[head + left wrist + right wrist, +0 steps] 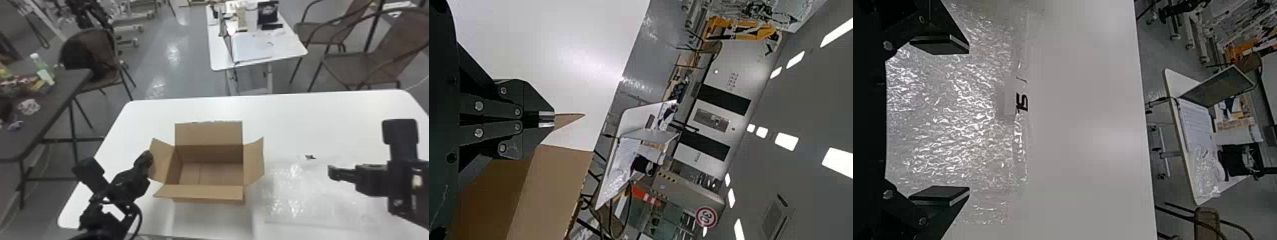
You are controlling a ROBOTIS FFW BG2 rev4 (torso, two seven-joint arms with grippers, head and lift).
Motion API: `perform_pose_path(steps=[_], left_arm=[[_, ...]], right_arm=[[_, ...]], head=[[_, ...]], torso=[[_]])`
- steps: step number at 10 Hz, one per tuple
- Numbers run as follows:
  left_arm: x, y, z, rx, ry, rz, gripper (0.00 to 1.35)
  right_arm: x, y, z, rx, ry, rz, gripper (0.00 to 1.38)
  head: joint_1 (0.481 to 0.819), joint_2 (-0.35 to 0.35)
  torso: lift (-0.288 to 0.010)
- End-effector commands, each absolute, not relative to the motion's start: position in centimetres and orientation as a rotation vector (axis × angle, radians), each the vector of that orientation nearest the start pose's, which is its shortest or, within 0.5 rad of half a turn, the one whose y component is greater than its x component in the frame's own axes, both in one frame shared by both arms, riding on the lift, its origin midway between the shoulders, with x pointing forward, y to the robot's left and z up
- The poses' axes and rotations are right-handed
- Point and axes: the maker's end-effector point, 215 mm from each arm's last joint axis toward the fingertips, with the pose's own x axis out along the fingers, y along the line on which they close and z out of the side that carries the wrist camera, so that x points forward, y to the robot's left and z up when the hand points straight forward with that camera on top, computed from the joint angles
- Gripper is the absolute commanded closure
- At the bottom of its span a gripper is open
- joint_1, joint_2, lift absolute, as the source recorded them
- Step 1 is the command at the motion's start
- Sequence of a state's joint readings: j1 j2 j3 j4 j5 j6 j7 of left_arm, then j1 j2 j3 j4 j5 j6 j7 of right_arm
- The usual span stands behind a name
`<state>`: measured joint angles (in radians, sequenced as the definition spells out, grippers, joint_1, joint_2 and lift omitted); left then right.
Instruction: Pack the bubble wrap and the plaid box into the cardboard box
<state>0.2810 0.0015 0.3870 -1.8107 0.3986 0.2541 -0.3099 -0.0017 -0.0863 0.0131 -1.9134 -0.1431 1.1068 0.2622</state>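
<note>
Some bubble wrap (pixel 295 191) lies before the widely spread right tool (pixel 332 173), the left tool (pixel 148 159) narrow.

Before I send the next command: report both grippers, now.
Left gripper: closed, at the cardboard box's left flap; whether it pinches the flap, I can't tell.
Right gripper: open, holding nothing, above the bubble wrap.

White bench (pixel 287 118), rounded corners. Cardboard box (pixel 209 191) upright on it, flaps spread open. Bubble wrap (pixel 297 191) spread flat beside box's right side; small dark mark (pixel 310 157), perhaps print, by wrap's far edge.
</note>
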Motion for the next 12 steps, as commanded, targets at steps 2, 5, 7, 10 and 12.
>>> perform_pose_path(steps=[2,5,7,10,12], left_arm=[[48.1,36.1,-40.3,-0.372,0.158,0.026,1.22],[48.2,36.0,-40.4,-0.376,0.157,0.024,1.22],[48.2,35.9,-40.4,-0.376,0.156,0.022,1.22],[48.3,35.7,-40.7,-0.377,0.156,0.021,1.22],[48.5,35.5,-40.5,-0.378,0.151,0.018,1.22]], right_arm=[[48.3,-15.3,-47.8,0.227,0.888,0.311,0.28],[46.7,-15.4,-49.7,0.306,0.981,0.258,0.28],[45.6,-16.2,-50.2,0.279,1.046,0.198,0.28],[45.1,-17.4,-50.6,0.253,1.111,0.138,0.28],[44.7,-16.9,-51.6,0.278,1.135,0.157,0.28]], head=[[0.695,0.221],[0.695,0.23],[0.695,0.228],[0.695,0.212],[0.695,0.219]], torso=[[-0.064],[-0.064],[-0.064],[-0.064],[-0.064]])
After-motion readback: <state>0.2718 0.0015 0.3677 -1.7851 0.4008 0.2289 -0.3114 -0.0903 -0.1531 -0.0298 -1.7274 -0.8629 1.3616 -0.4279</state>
